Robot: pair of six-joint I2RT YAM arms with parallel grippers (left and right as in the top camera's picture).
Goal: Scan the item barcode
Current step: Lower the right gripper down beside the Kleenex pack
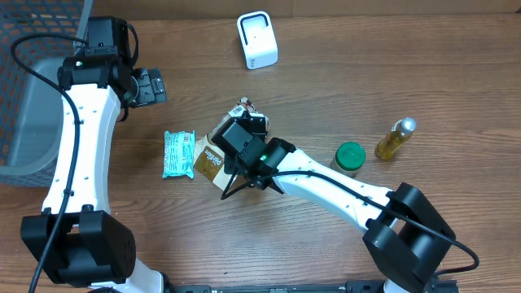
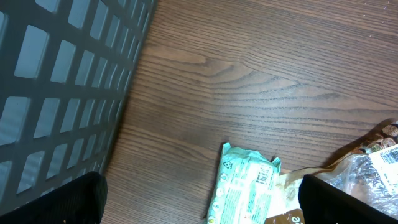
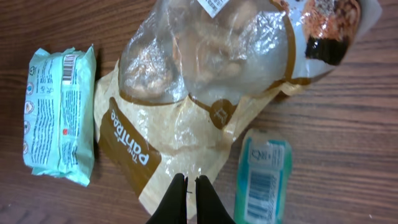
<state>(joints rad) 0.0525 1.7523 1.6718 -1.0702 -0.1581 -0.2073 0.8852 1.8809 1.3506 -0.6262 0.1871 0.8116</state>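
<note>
Overhead, right arm (image 1: 326,183) reaches left, gripper (image 3: 190,182) pinching bag (image 3: 186,106).

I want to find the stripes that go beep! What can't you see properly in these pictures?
Overhead: bag mostly hidden under the right fingers.
Overhead: teal item right of the bag not showing, likely under the right arm.
Right wrist: bag's label cut off by the top edge.
Left wrist: left fingers only dark blurs at the bottom edge.
</note>
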